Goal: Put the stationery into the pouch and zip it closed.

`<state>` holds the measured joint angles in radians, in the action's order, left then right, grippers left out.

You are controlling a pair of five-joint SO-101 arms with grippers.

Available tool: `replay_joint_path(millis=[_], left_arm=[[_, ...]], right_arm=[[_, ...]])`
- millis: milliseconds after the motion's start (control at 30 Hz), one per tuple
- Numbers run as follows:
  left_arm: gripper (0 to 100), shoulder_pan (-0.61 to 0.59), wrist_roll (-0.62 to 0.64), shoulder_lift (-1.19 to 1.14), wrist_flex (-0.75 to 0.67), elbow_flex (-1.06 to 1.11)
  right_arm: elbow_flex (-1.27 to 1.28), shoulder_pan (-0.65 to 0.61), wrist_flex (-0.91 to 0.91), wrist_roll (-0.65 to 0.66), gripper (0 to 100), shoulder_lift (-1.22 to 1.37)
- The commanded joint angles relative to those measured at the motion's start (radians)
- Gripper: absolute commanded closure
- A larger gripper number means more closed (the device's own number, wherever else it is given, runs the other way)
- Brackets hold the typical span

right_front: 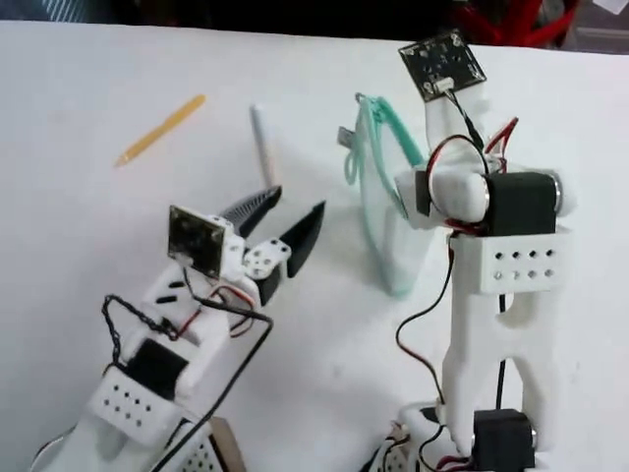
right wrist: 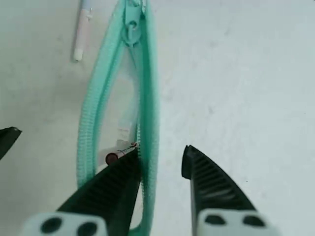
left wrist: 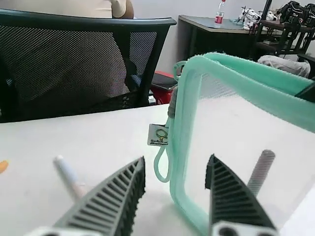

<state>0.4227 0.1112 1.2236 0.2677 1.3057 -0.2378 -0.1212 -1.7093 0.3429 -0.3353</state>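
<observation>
Upright at centre right of the high view: pouch [right_front: 385, 236], mouth open, one rim between spread right jaws, not pinched. Likely to flop shut if nudged. Near white pen [right_front: 263, 146], upper centre, left jaws spread; could roll it away.

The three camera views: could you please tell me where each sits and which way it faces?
High view: fixed overhead, looking down on the table; left arm and right arm show.
Left wrist view: low, looking level at the pouch; left gripper in front.
Right wrist view: above, looking down into the pouch opening; right gripper straddles its rim.
Shared: both wrist views catch the white pen.
</observation>
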Motion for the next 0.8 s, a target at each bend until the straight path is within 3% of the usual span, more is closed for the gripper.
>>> replay_joint_path(millis=[0,267,400,600,767], left_arm=[[80,0.001,-0.014,-0.077,-0.086,-0.003],[80,-0.002,-0.014,-0.292,-0.242,-0.012],[80,-0.054,-0.008,-0.392,-0.232,-0.087],[80,-0.18,0.002,-0.579,-0.071,-0.316],[80,-0.251,0.075,-0.881,0.118,-0.664]], right_arm=[[-0.04,0.012,-0.008,0.006,87.9,-0.016],[-0.032,0.013,-0.01,0.006,88.5,-0.082],[0.005,0.013,-0.01,0.005,99.0,-0.145],[0.118,0.061,-0.004,0.052,98.1,-0.165],[0.127,0.133,0.028,0.06,98.0,-0.168]])
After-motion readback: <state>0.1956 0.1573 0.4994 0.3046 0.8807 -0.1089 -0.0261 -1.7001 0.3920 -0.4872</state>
